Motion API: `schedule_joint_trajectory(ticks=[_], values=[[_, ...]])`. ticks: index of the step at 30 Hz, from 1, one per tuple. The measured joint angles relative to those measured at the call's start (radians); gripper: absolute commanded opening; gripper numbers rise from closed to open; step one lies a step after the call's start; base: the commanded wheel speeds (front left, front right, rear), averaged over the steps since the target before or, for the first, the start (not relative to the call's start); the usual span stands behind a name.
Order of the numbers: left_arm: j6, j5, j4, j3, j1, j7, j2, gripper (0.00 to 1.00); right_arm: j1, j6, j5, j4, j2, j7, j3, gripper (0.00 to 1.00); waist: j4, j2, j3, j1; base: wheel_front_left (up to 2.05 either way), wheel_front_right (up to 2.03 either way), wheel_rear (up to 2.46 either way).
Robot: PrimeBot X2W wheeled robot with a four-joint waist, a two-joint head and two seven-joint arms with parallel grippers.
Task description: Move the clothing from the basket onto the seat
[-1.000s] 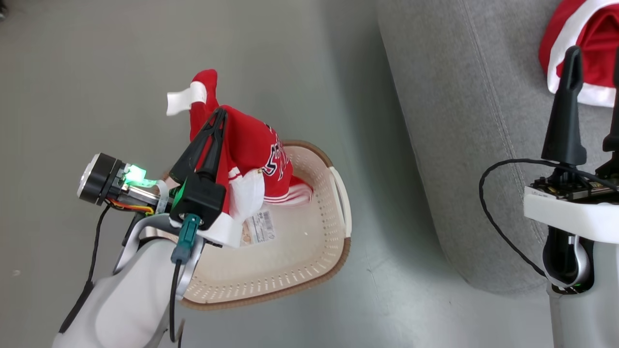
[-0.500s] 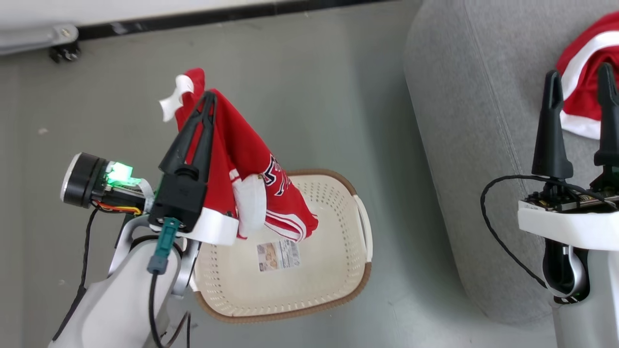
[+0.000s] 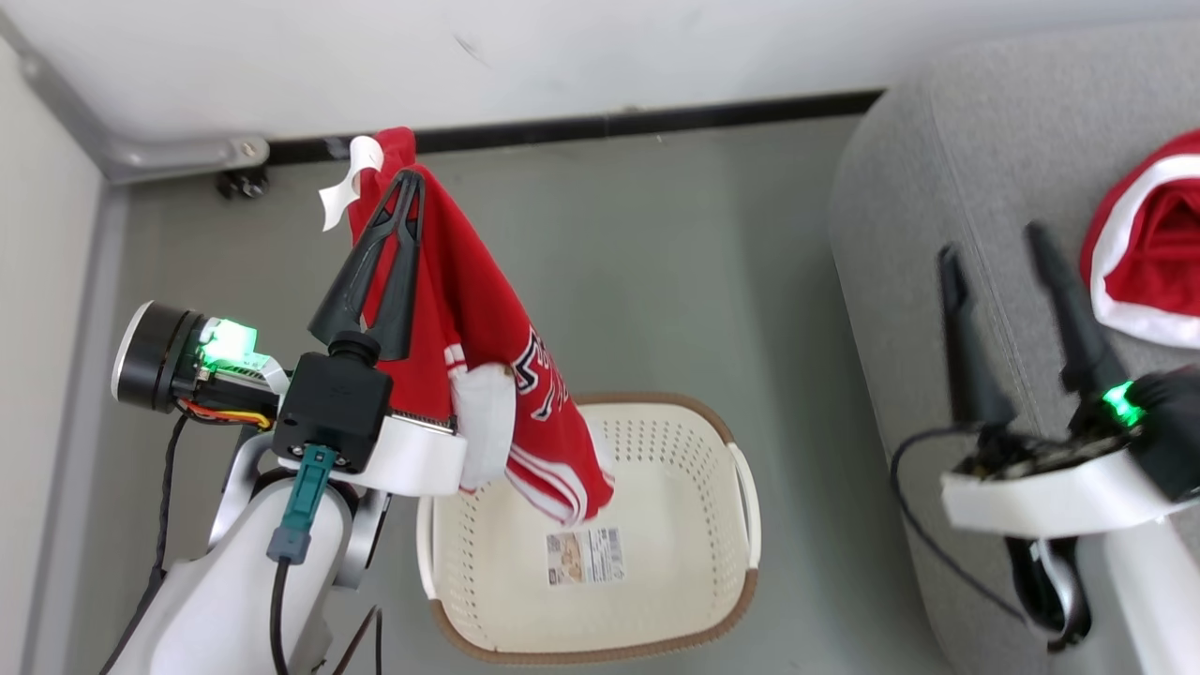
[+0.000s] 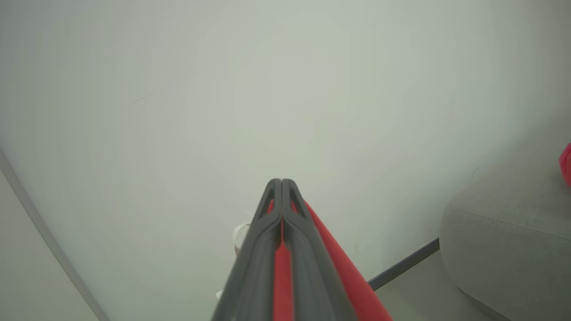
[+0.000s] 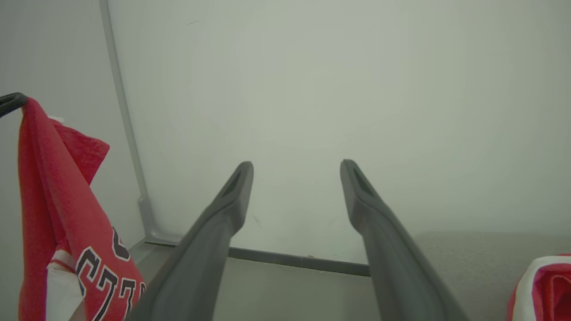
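— Where was the jersey?
— The red jersey (image 3: 487, 347) with black-and-white lettering hung in the air, pinched at its top by the closed left end effector (image 3: 407, 180). Its striped hem dangled over the cream basket (image 3: 698, 572).
— And the basket?
— Upright on the floor, beside the grey sofa (image 3: 937, 206). Another red, white-trimmed garment (image 3: 1158, 248) lay crumpled on the sofa.

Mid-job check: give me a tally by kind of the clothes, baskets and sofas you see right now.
clothes: 2 (jersey hanging from the shut left gripper, red garment lying on the sofa)
basket: 1, no clothes lying in it
sofa: 1
total: 4
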Motion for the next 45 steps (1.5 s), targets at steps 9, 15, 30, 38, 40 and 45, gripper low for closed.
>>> schedule_joint_trajectory(ticks=[9, 15, 30, 38, 40, 45], values=[[-0.051, 0.003, -0.018, -0.027, -0.023, 0.0, 0.007, 0.0, 0.036, 0.0, 0.014, 0.068, -0.086, 0.05, 0.184, 1.0, 0.046, 0.0, -0.084, 0.0, 0.0, 0.0, 0.0], [-0.097, 0.004, -0.017, -0.069, -0.071, 0.0, -0.008, 0.0, 0.046, 0.0, 0.053, 0.099, -0.119, 0.091, 0.362, 1.0, 0.076, 0.0, -0.14, 0.0, 0.0, 0.0, 0.0], [-0.166, 0.001, 0.0, -0.127, -0.17, 0.0, -0.088, 0.0, 0.04, 0.0, 0.113, 0.169, -0.158, 0.126, 0.559, 1.0, 0.117, 0.0, -0.214, 0.0, 0.0, 0.0, 0.0], [-0.174, 0.0, 0.011, -0.139, -0.191, 0.0, -0.113, 0.0, -0.011, 0.0, 0.115, 0.197, -0.153, 0.115, 0.564, 1.0, 0.124, 0.0, -0.228, 0.0001, 0.0, 0.0, 0.0], [-0.176, -0.002, 0.013, -0.143, -0.199, 0.0, -0.12, 0.0, -0.022, 0.0, 0.117, 0.206, -0.139, 0.11, 0.565, 1.0, 0.125, 0.0, -0.23, 0.0, 0.0, 0.0, 0.0], [-0.183, -0.002, 0.021, -0.16, -0.206, 0.0, -0.147, 0.0, -0.057, 0.0, 0.115, 0.242, -0.107, 0.096, 0.597, 1.0, 0.132, 0.0, -0.234, 0.0, 0.0, 0.0, 0.0]])
